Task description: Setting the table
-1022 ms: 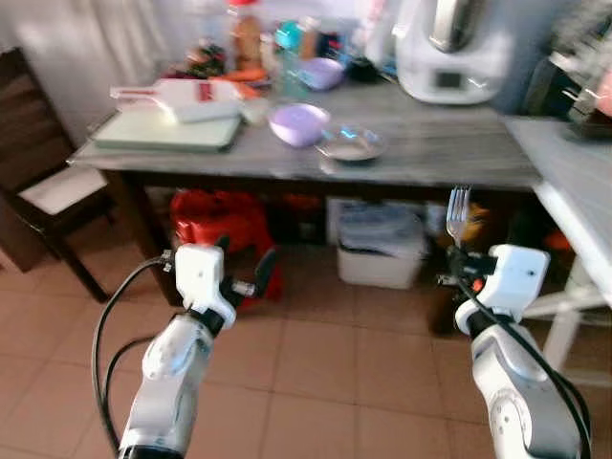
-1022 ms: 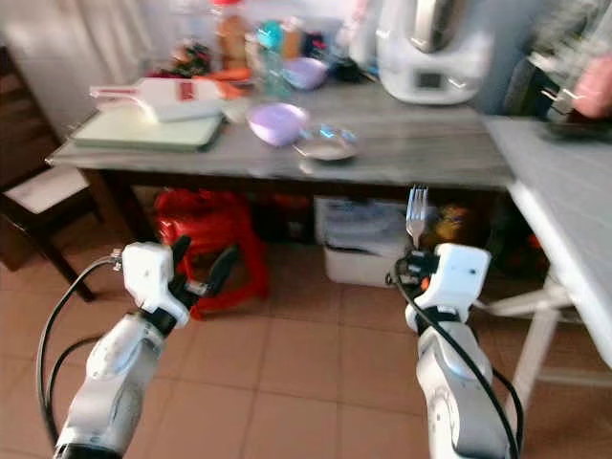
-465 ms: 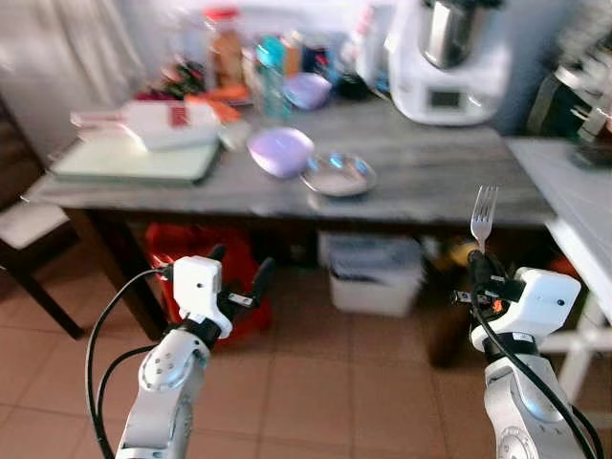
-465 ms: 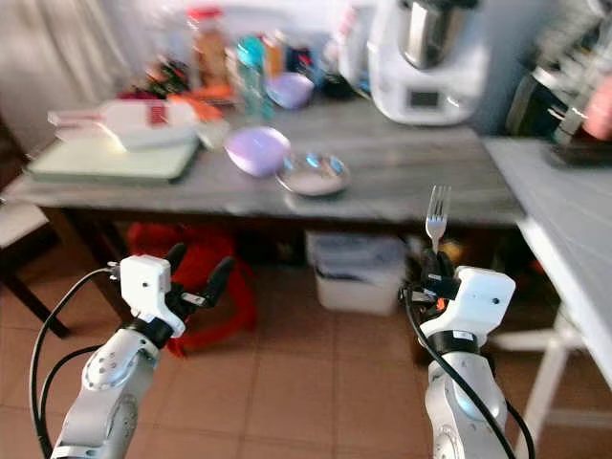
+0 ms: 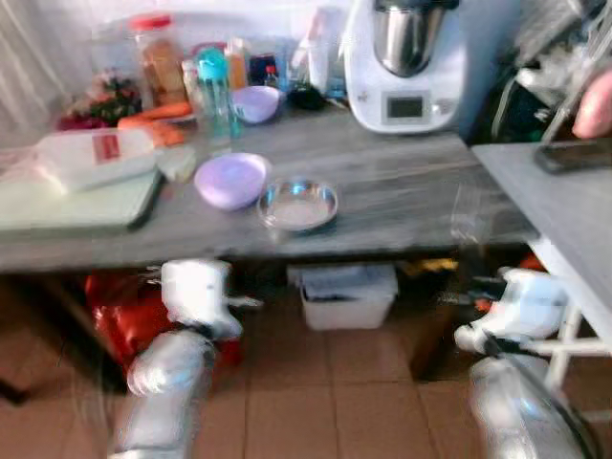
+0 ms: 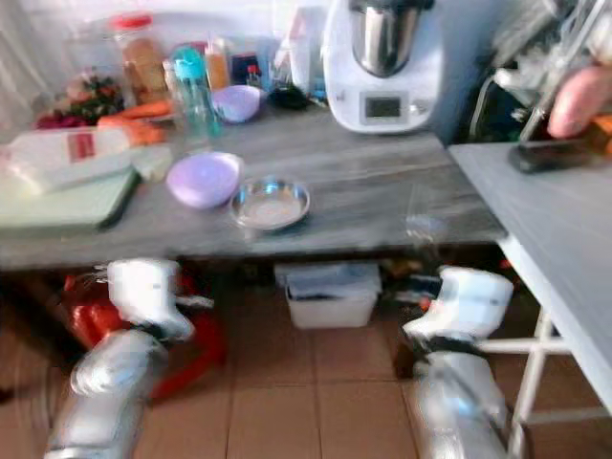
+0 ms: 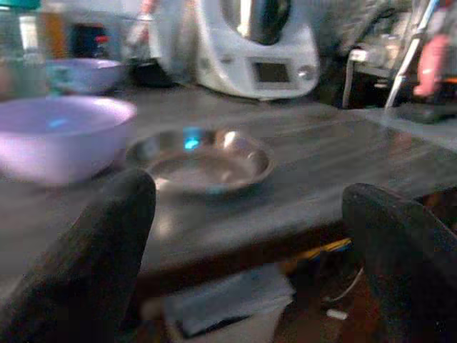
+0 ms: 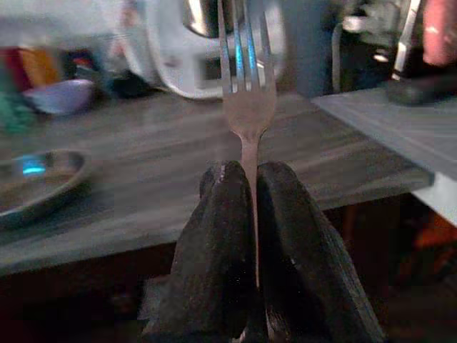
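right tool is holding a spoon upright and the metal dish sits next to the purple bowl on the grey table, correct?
Not quite: it is a fork, not a spoon. The right wrist view shows its tines pointing up, with the handle clamped between the right tool fingers. The rest holds: the metal dish sits beside the purple bowl on the grey table.

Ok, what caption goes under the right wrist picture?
Right tool pinching a fork upright, facing the grey table.
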